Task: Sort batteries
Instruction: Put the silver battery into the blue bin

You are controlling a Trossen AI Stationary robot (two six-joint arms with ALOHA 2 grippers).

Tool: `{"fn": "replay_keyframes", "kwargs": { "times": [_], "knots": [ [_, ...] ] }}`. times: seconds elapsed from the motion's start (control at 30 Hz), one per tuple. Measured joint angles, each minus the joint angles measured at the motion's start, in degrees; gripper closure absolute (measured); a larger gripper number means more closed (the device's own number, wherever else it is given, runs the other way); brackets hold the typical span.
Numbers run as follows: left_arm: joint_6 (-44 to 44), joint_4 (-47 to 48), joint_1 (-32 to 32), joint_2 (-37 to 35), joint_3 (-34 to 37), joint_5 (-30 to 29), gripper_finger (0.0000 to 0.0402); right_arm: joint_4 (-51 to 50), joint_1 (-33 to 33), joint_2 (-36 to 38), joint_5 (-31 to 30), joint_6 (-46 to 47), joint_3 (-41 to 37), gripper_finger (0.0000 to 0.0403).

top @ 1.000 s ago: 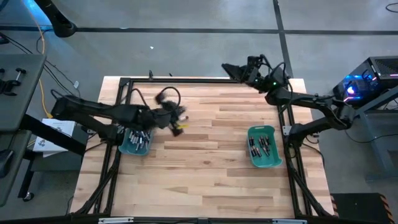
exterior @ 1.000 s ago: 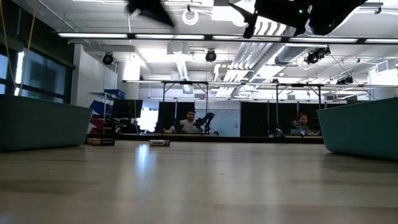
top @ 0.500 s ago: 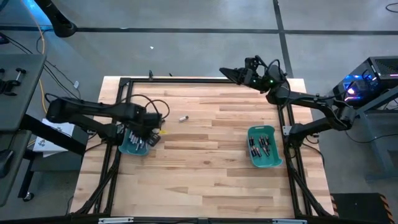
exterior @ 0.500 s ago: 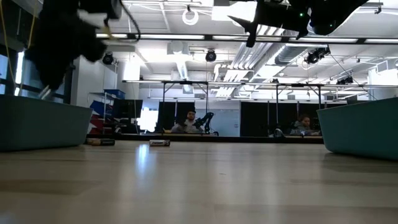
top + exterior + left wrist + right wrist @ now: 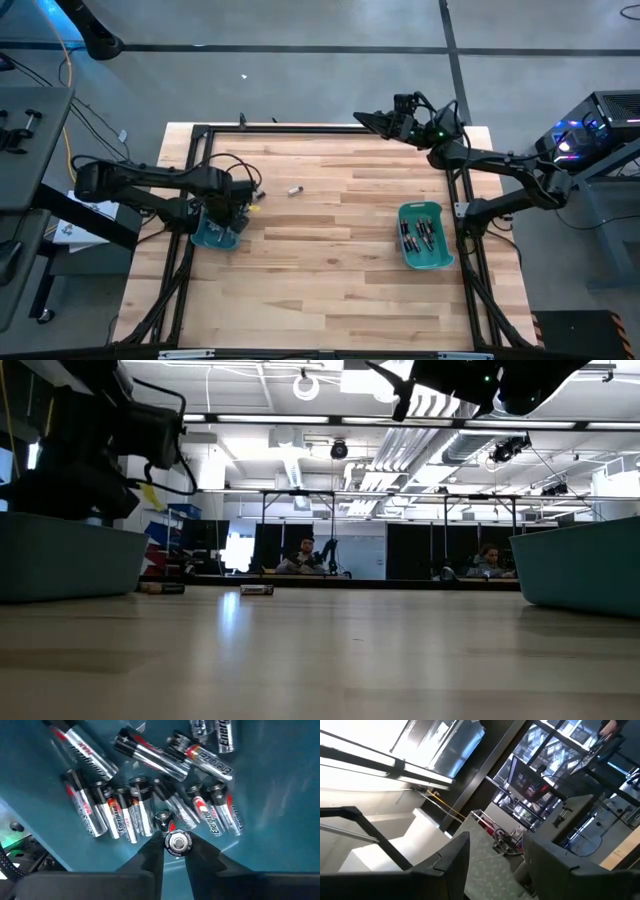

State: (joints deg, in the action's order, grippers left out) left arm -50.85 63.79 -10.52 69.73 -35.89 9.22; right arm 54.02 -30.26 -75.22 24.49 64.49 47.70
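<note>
Ceiling strip lights [image 5: 300, 417] are shining evenly over the room, casting soft shadows on the table [image 5: 330, 260]. Glare is glinting off the batteries [image 5: 130, 815], and the nearest tabletop is blurring.

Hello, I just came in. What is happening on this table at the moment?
The robot is sorting batteries into two teal bins. The left gripper is over the left bin, holding one silvery battery end-on between its fingers above the pile of silvery cells already inside. Two loose batteries lie on the wooden table. The right bin holds more batteries. The right gripper waits open, raised at the table's far edge.
</note>
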Motion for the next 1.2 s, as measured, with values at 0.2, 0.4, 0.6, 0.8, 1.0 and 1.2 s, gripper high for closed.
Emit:
{"fn": "replay_keyframes", "kwargs": {
  "times": [0.2, 0.4, 0.6, 0.8, 1.0, 1.2],
  "knots": [
    [4.33, 1.19, -2.29, 0.0, -1.43, 2.13, 0.025, 0.04, 0.64, 0.0, 0.0, -0.02, 0.0, 0.0226],
    [7.8, 10.45, -5.2, 0.0, -12.17, 0.63, 0.0213, 0.05, 0.76, 0.0, -0.02, -0.13, 0.0, 0.0226],
    [17.55, 2.05, -5.17, -0.06, -25.5, -6.43, 0.0216, 0.04, 0.76, 0.0, -0.26, -0.38, 0.0, 0.0226],
    [40.05, -35.36, -2.47, 1.4, -24.33, -13.08, 0.0216, 0.08, 0.8, 0.0, -0.05, -0.2, 0.0, 0.0226],
    [45.02, -50.88, -5.55, 9.86, -20.45, -13.39, 0.0216, 0.8, 2.44, 0.32, 2.34, 1.19, -0.04, 0.0226],
    [41.08, -51.21, -9.13, 20.05, -16.73, -10.76, 0.0216, 1.1, 5.0, 1.19, 2.51, 0.75, -0.04, 0.0226]
  ]
}}
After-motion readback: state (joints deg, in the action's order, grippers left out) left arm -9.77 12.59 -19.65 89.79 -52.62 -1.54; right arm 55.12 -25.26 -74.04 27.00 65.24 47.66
